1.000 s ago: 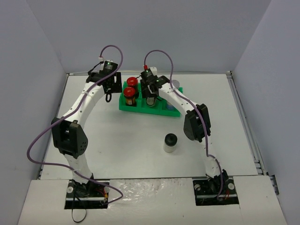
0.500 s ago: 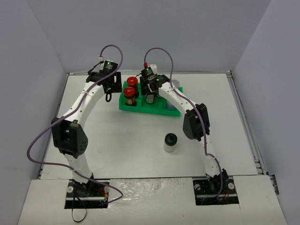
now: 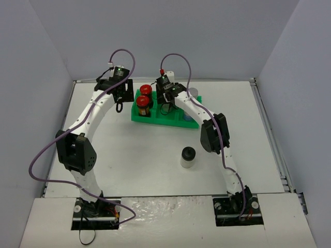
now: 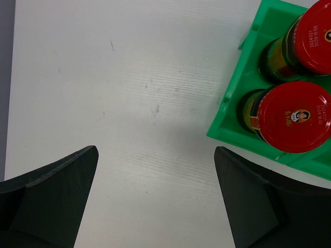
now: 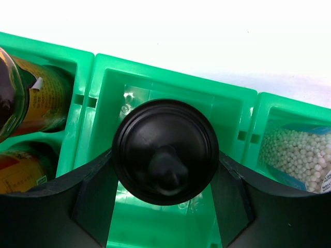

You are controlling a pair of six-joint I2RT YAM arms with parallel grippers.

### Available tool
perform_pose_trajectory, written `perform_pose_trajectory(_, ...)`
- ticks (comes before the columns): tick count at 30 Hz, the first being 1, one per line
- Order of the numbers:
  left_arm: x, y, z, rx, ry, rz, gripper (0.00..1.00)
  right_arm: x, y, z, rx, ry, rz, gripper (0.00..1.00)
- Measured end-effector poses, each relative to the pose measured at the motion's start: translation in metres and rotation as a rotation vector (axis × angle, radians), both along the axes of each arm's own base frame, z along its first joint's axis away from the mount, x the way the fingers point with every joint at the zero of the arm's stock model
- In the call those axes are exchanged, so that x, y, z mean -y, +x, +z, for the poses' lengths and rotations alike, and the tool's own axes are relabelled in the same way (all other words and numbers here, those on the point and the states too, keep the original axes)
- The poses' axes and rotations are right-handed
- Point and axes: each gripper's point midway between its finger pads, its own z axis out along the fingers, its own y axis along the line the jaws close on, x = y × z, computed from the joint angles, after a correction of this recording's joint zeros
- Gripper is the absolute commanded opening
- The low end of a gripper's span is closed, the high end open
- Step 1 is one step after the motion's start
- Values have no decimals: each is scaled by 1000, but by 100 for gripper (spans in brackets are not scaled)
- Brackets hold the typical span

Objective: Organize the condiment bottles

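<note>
Jaws of my right tool (image 5: 164,163) pinch a black-capped jar (image 5: 165,137) by its sides, upright, low in the middle compartment of the green tray (image 5: 170,77). Red-capped jars (image 5: 31,108) fill the left compartment. My left tool (image 4: 155,206) is spread over bare surface (image 4: 129,103) just left of the tray. The other black-capped jar (image 3: 188,157) stands upright well to the near side, closer to my right arm, so I judge that arm should fetch it.

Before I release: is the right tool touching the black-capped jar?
Touching. The right wrist view shows the right tool closed against both sides of the black-capped jar at its cap, with no gap visible.
</note>
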Motion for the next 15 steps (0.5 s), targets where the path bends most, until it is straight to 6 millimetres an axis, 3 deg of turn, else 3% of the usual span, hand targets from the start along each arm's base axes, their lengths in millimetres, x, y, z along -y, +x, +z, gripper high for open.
perform_pose_trajectory(3, 0, 0, 1, 0, 2, 0, 94, 1, 2, -1, 6, -5, -4, 6)
perform_pose_trajectory(7, -1, -1, 2, 1, 6, -2, 94, 2, 3, -1, 16, -10, -12, 27)
perform_pose_trajectory(15, -1, -1, 2, -1, 11, -7, 94, 3, 6, -2, 33, -13, -23, 59)
